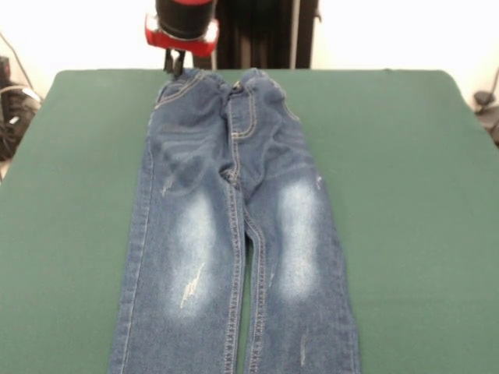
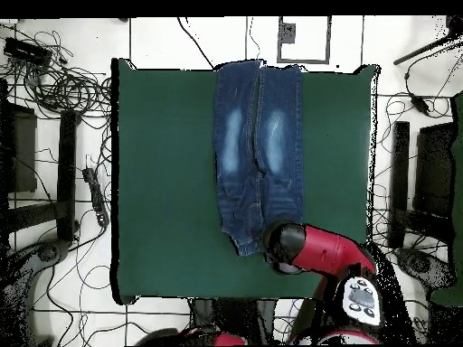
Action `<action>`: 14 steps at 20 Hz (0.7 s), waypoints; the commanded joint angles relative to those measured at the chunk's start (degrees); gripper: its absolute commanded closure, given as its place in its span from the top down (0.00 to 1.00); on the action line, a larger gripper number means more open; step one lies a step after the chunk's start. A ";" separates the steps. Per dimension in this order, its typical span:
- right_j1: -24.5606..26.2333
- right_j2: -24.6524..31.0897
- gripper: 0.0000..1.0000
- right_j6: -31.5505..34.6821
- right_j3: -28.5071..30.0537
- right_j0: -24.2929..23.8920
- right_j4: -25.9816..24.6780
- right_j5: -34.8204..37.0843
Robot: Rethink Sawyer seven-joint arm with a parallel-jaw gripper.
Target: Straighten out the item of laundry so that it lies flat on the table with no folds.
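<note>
The small blue denim jeans [image 1: 234,234] lie nearly flat on the dark green tabletop [image 1: 405,195]. The gripper [image 1: 175,61] hovers at the waistband; whether its jaws are apart is unclear. Any pull should stay gentle and low.

One low view faces along the table [image 1: 405,195]; another looks straight down on it.

Open counter flanks the jeans on both sides

Green counter [image 1: 405,195] lies bare left and right of the jeans [image 1: 234,234]; the end effector [image 1: 175,62] hangs over one waistband corner.
</note>
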 commanded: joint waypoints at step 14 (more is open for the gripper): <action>7.28 -2.43 0.00 11.33 -6.88 1.65 -1.84 -3.33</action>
